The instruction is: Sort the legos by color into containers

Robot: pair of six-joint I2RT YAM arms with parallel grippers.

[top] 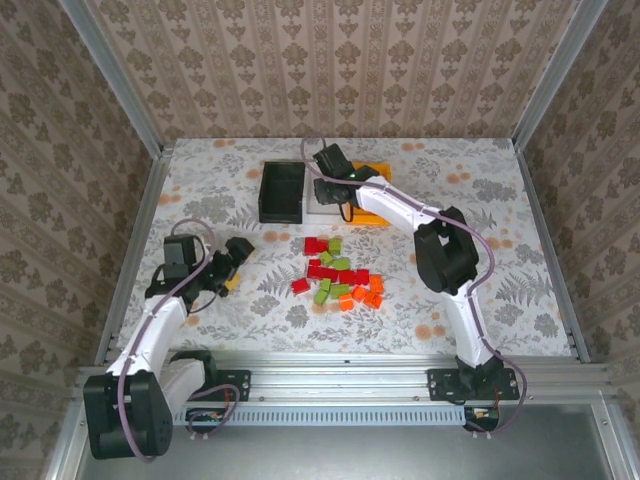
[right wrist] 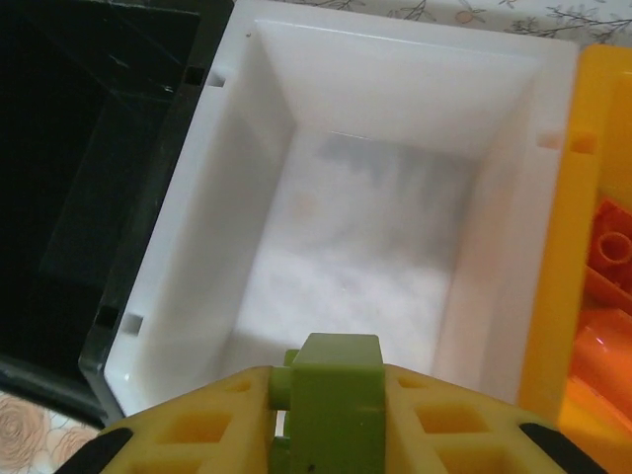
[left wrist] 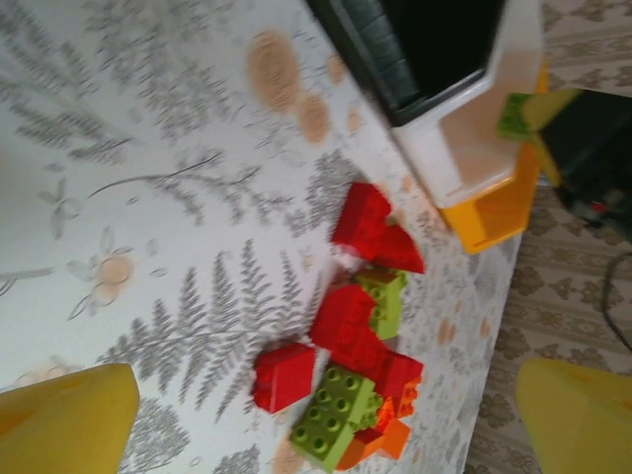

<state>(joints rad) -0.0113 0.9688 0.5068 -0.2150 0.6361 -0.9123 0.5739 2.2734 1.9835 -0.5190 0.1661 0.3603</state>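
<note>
1. Right, the right fingers point(right wrist: 197, 430) are pinched shut on a lime green brick point(right wrist: 331, 380), hanging above the white bin point(right wrist: 395, 89). In the wrist view the brick sits toward that bin's near end.
2. The white bin looks bare inside. The black bin point(right wrist: 89, 148) joins it on the left. The orange bin point(right wrist: 553, 247) joins it on the right, with orange bricks point(right wrist: 612, 257) lying in it. White looks like green's home.
3. To do this well, I'd want the brick over the middle of the white floor before letting go. Released this close to a wall, it could clip the rim and hop into a neighbouring bin.
4. A low drop is best, with the fingers opening only a little. A light brick will likely bounce on hard plastic.
5. Meanwhile the left fingers point(left wrist: 69, 420) are spread wide and hold nothing, poised above the counter point(top: 200, 190) just left of the pile point(top: 338, 272).
6. That pile of red, green and orange bricks lies on the near side of the bins, between the two arms, so plenty of sorting is left.
</note>
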